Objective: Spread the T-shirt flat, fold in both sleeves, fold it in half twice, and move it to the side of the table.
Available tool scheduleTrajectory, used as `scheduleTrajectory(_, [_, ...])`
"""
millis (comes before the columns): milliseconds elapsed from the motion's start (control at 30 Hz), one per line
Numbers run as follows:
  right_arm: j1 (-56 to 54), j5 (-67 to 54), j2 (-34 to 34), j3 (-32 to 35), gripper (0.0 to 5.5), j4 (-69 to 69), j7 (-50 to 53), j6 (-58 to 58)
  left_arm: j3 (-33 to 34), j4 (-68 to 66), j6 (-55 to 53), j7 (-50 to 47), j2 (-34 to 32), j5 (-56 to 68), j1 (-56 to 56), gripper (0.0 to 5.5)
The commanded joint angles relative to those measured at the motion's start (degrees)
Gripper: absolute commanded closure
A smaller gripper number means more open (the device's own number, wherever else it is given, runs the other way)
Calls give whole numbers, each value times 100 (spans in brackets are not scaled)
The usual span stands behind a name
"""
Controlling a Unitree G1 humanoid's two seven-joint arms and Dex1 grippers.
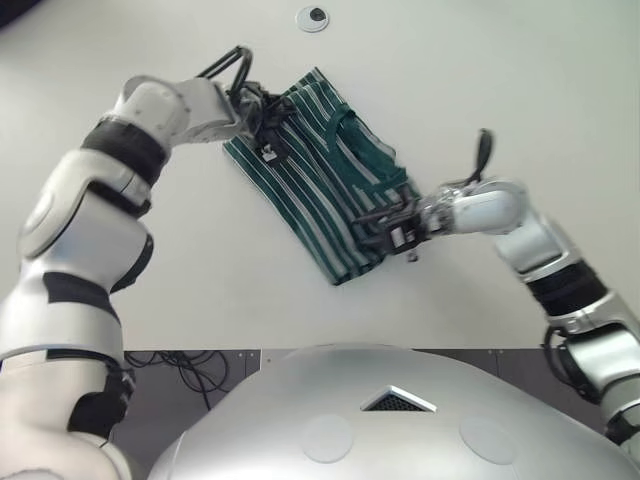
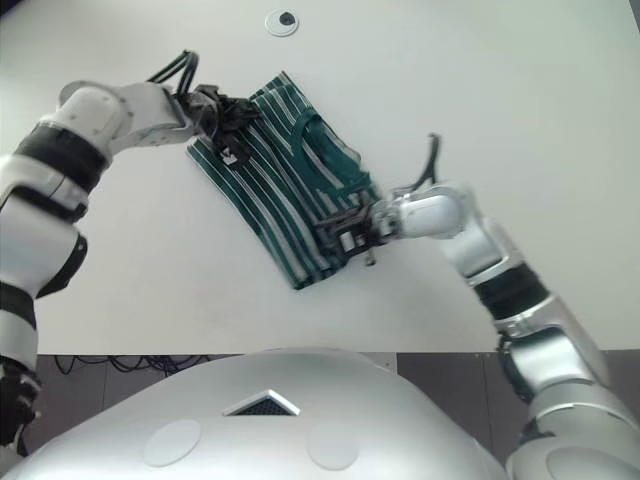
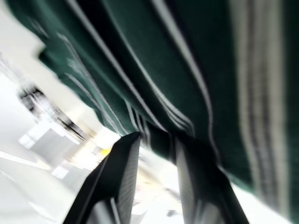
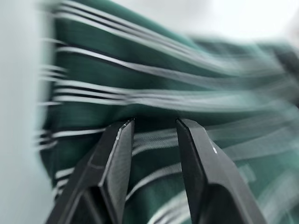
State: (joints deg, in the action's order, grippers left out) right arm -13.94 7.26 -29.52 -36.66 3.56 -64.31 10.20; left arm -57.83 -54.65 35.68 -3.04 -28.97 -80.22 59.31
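At the middle of the surface (image 1: 520,90), slantwise: a green striped T-shirt (image 1: 310,200), folded to a broad rectangle. Left tool (image 1: 268,135) narrowed on its far end, right tool (image 1: 375,228) narrowed on its near end, each pinching cloth. Could lose a pinch and spoil the fold; could drag layers askew if lifted unevenly. No readable writing.
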Motion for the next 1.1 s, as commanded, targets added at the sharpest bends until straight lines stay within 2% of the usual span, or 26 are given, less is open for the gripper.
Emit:
scheduleTrajectory(33, [-540, 77, 987, 570, 390, -407, 1254, -394, -598, -505, -362, -2427, 387, -738, 882, 424])
scheduleTrajectory(167, [-30, -597, 292, 1891, 390, -326, 1526, -366, 67, -829, -38, -3282, -127, 130, 721, 424])
scheduleTrajectory(233, [653, -1161, -121, 2499, 390, -158, 1345, -81, 872, -344, 1031, -3073, -850, 1489, 1, 424])
scheduleTrajectory(300, [1244, -1626, -374, 2901, 390, 1, 1146, 123, 1417, 254, 2182, -2394, -1576, 3002, -918, 424])
scheduleTrajectory(400, [2026, -2096, -738, 3281, 390, 126, 745, 411, 1332, 1392, 3110, -1180, -2754, 4978, -2581, 424])
scheduleTrajectory(433, [2226, -2088, -882, 3392, 388, 27, 614, 623, 1174, 1850, 3221, -931, -3216, 5466, -3229, 405])
scheduleTrajectory(533, [2647, -1846, -1232, 3470, 361, -260, 302, 1303, 1002, 3176, 3014, -193, -4200, 6346, -4743, 369])
scheduleTrajectory(600, [2865, -1393, -1403, 3304, 338, -438, 261, 1863, 1107, 3829, 2700, 186, -4537, 6599, -5454, 349])
scheduleTrajectory(700, [2811, -800, -1403, 3019, 280, -869, 392, 2511, 1563, 4324, 2240, 467, -4586, 6505, -6153, 297])
scheduleTrajectory(800, [2631, -287, -1316, 2726, 230, -1203, 651, 3019, 2189, 4564, 1895, 271, -4420, 5383, -6601, 251])
scheduleTrajectory(900, [2403, 108, -1118, 2447, 226, -1442, 1034, 3458, 2713, 4804, 1901, 39, -4211, 4618, -6802, 247])
scheduleTrajectory(1100, [1817, 732, -750, 1790, 226, -1877, 1566, 3666, 2993, 4976, 2065, 224, -3547, 4014, -6789, 247])
